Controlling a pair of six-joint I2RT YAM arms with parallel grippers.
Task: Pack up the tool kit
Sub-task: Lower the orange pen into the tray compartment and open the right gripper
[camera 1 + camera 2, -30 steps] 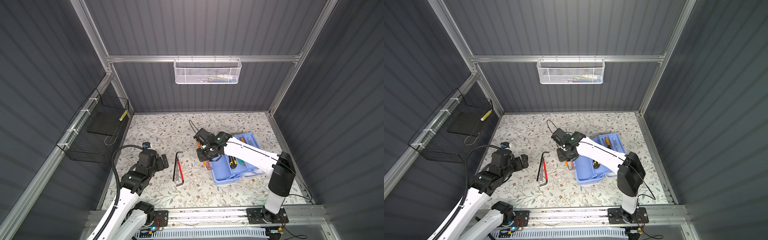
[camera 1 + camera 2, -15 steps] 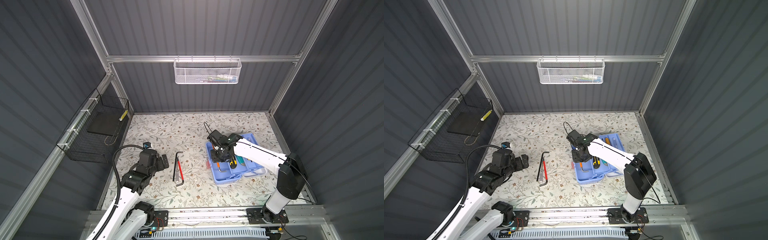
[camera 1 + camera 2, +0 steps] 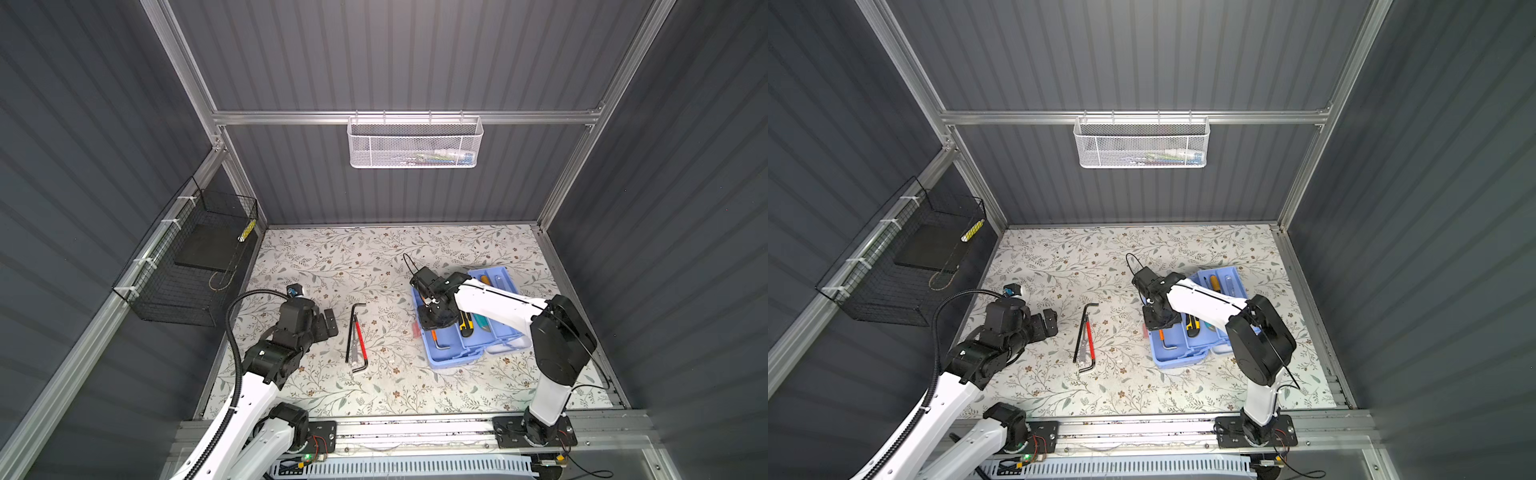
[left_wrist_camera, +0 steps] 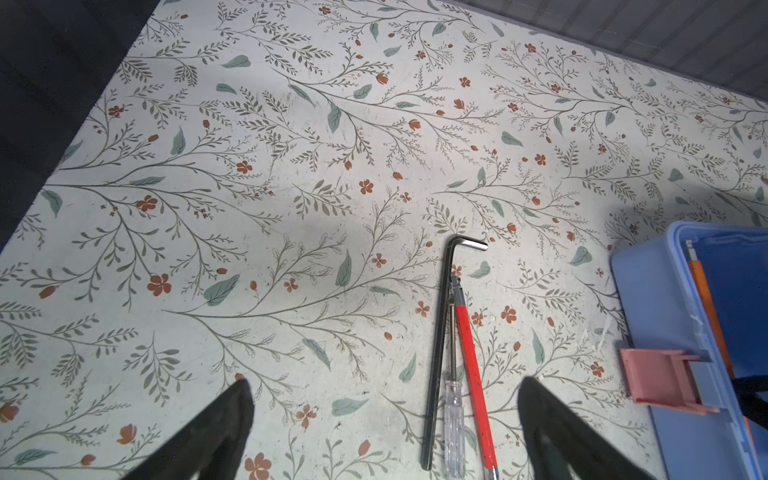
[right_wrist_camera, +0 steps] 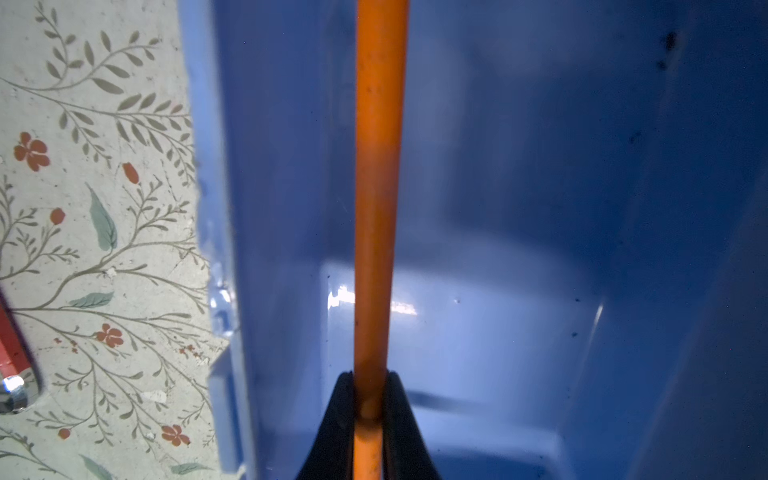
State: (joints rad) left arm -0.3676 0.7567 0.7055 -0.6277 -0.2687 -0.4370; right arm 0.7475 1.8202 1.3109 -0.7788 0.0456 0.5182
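Pinching orange-sleeved metal hex key (image 5: 378, 166) with right gripper (image 5: 370, 388) inside light-blue plastic box (image 5: 540, 311), holding left gripper (image 4: 384, 384) spread wide.

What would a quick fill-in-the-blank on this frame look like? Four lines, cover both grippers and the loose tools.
1. The right gripper is shut on a hex key with an ___ sleeve.
2. That tool is held inside the light-___ box.
3. The left gripper has its jaws ___ above the table.
4. The black hex key lies on the table, ___ the box.
Missing words: orange; blue; open; outside.
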